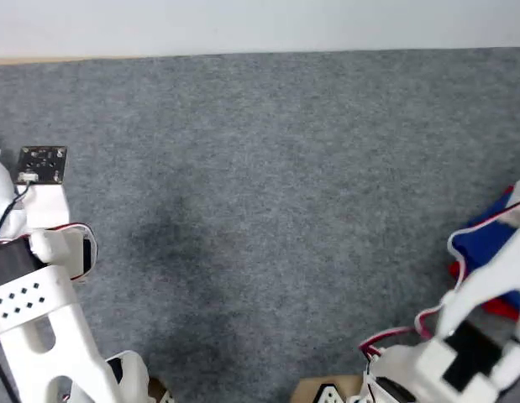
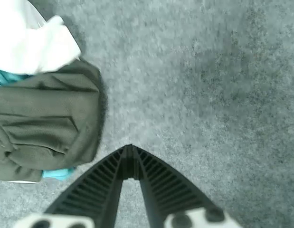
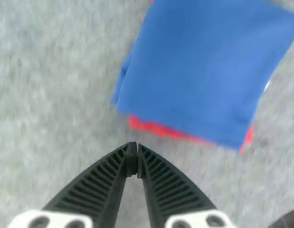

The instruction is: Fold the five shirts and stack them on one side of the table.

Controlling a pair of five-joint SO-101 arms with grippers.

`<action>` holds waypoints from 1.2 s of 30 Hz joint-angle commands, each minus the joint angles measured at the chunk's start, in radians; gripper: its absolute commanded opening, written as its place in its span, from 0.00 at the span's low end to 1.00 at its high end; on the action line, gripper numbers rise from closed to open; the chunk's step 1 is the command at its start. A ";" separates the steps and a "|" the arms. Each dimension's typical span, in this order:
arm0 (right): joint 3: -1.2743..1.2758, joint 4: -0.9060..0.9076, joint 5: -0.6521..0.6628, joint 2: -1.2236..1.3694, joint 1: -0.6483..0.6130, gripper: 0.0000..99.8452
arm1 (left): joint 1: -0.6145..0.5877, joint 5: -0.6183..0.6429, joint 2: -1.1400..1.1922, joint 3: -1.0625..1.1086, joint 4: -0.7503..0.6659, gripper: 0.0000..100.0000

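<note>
Blue shirt (image 3: 203,71): folded into a flat, smooth rectangle, lying at the right edge of the grey table (image 1: 268,168). Red shirt (image 3: 156,129): directly beneath the blue one, with a thin strip showing along one edge. Olive shirt (image 2: 42,128): roughly folded and creased, topmost of its pile. Teal shirt (image 2: 57,174): under the olive one, with slivers showing at two sides. White shirt (image 2: 33,42): crumpled, touching the olive shirt's edge.

Nothing legible was noted. The blue shirt (image 3: 203,71), olive shirt (image 2: 42,123), circuit board (image 1: 42,164) and bench (image 1: 285,168) carried no text, label, number or sign that could be read.
</note>
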 commanded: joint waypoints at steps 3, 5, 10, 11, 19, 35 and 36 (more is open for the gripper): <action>0.344 0.028 -0.006 -0.292 -0.012 0.01 | 0.009 -0.011 -0.014 -0.128 0.031 0.00; 0.440 0.028 -0.005 -0.363 -0.008 0.01 | 0.006 -0.014 -0.012 -0.145 0.040 0.00; 0.588 0.028 -0.005 -0.496 -0.005 0.01 | -0.044 -0.072 0.006 -0.145 0.037 0.00; 0.601 0.028 -0.005 -0.513 -0.004 0.01 | -0.083 -0.072 0.031 -0.148 0.032 0.00; 0.635 0.028 -0.005 -0.572 -0.004 0.01 | -0.347 -0.104 0.430 -0.298 0.055 0.00; 0.635 0.030 -0.003 -0.576 -0.005 0.01 | -0.526 -0.258 0.773 -0.648 0.055 0.21; 0.635 0.031 -0.003 -0.578 -0.005 0.01 | -0.528 -0.270 0.787 -0.650 0.051 0.21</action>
